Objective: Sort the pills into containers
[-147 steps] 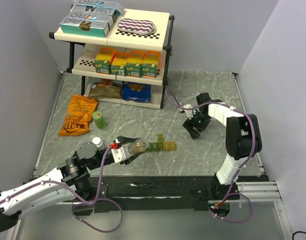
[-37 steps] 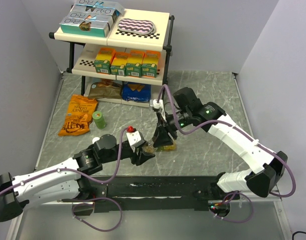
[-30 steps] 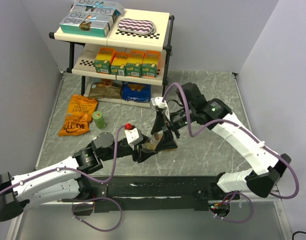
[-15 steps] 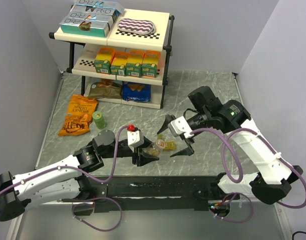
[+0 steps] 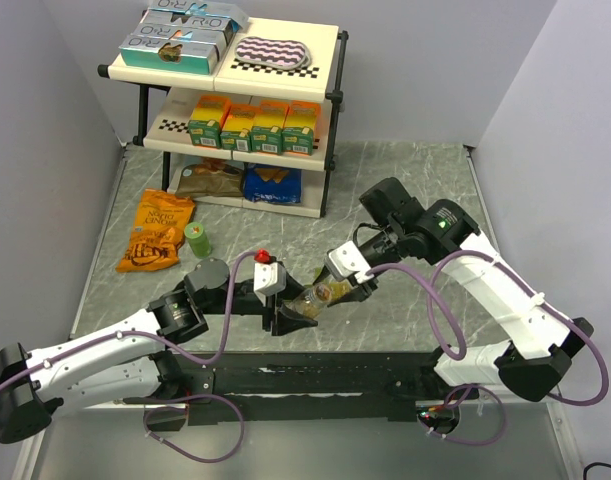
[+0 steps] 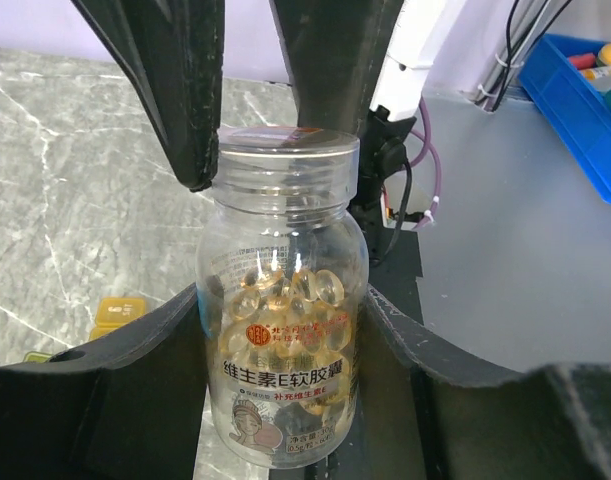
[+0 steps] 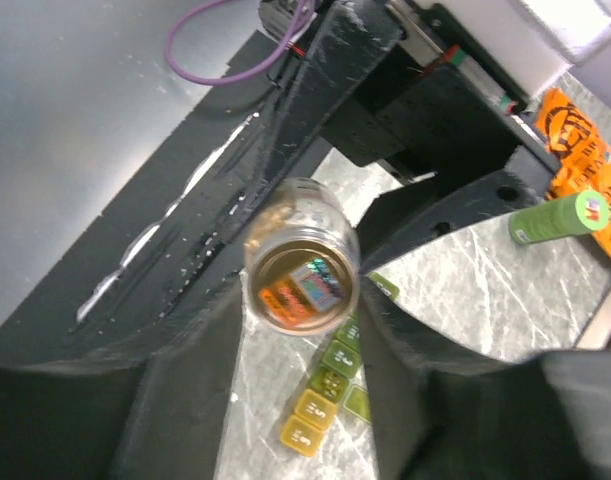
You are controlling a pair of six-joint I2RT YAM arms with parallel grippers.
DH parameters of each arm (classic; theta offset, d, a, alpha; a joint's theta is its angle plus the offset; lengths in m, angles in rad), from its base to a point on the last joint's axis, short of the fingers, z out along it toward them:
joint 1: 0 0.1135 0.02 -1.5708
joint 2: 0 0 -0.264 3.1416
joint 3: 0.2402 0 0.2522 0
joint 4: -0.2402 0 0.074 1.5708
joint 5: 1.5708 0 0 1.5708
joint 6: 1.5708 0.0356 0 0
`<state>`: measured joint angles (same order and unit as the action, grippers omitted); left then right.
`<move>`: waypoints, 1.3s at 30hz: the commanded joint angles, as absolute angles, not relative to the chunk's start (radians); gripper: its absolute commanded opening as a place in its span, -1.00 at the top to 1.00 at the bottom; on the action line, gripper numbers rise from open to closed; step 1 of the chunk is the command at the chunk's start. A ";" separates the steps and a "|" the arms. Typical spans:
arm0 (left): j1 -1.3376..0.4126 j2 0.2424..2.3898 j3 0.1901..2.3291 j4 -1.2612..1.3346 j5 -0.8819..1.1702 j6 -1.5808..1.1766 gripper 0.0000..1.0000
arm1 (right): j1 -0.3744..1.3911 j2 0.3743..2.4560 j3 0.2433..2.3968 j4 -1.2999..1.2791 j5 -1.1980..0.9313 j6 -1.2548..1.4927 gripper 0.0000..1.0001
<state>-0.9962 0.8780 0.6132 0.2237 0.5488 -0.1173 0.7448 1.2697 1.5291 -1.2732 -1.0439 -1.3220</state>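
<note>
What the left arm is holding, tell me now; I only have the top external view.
Observer: The left fingers clamp a clear bottle partly filled with amber softgels.
Operator: Report the right arm.
Observer: The right fingers flank the bottle's neck; I cannot tell whether they touch it.
Operator: Locate the containers.
Observer: The containers lie on the table well below the bottle, with yellow and green cells showing.
</note>
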 commanded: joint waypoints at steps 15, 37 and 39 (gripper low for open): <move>-1.032 0.815 0.637 0.403 0.051 -0.029 0.98 | 0.776 1.373 1.513 -0.990 -0.946 -0.554 0.53; -1.066 0.876 0.620 0.476 -0.040 -0.080 0.98 | 0.621 1.310 1.614 -0.982 -1.031 -0.492 -0.74; -1.066 0.867 0.615 0.457 -0.008 -0.081 0.98 | 0.611 1.293 1.653 -1.040 -1.048 -0.581 -0.96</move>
<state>-1.0637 0.9058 0.5800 0.3927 -0.0761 -0.0681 0.6441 1.3556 1.5658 -0.9043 -0.9394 -0.4297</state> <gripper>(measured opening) 0.566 0.922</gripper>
